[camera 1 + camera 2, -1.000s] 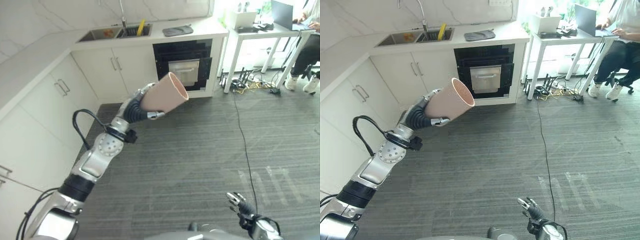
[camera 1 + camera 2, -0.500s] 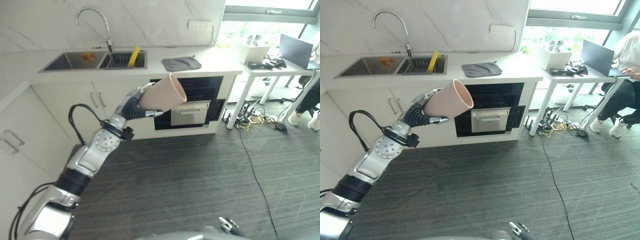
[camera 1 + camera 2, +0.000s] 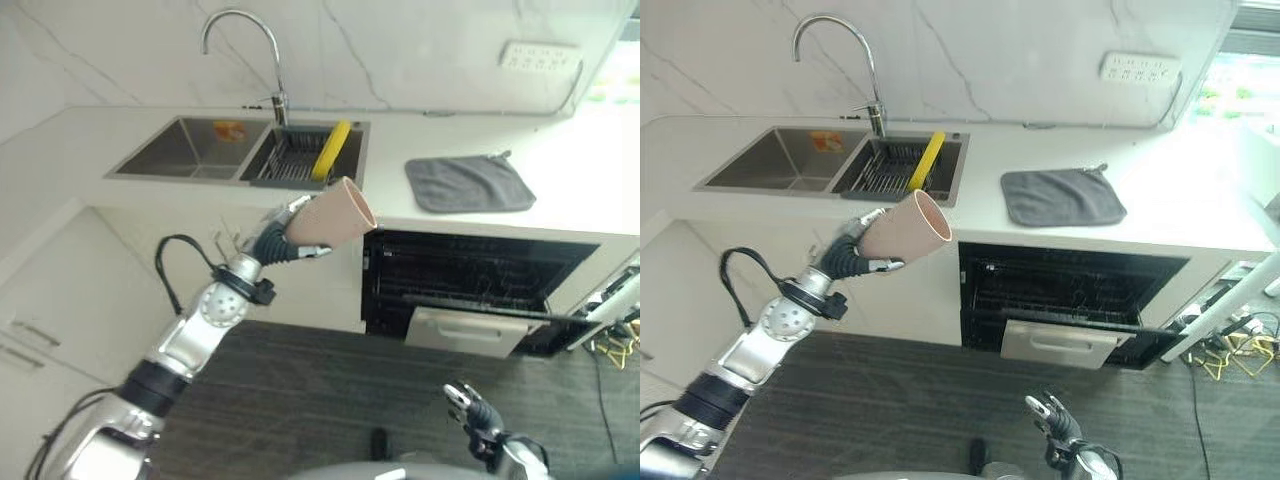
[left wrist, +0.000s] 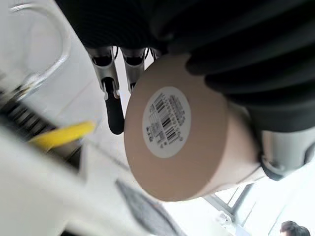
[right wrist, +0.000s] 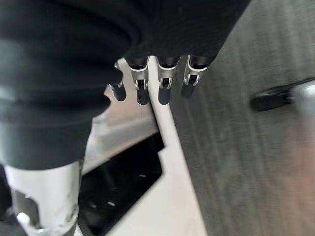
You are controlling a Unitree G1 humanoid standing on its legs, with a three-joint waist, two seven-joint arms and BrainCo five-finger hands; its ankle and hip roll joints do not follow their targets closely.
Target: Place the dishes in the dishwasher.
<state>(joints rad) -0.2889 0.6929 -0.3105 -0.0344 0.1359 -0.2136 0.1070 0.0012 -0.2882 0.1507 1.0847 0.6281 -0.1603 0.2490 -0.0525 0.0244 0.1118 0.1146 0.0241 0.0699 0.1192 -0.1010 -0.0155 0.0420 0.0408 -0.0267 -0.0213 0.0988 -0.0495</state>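
The sink (image 3: 790,172) sits at 10 o'clock, a yellow item (image 3: 925,160) propped in its rack. At centre-left, the left hand (image 3: 855,248) is wrapped round a tan cup (image 3: 906,227), held in the air on its side, mouth aimed toward 3 o'clock, in front of the counter edge. A grey cloth (image 3: 1061,196) lies at 1 o'clock above the dishwasher (image 3: 1070,300), door partly open. At 5 o'clock the right hand (image 3: 1052,420) hangs empty, fingers (image 5: 165,83) relaxed.

One cup (image 3: 905,226) (tan), one cloth (image 3: 1062,196)
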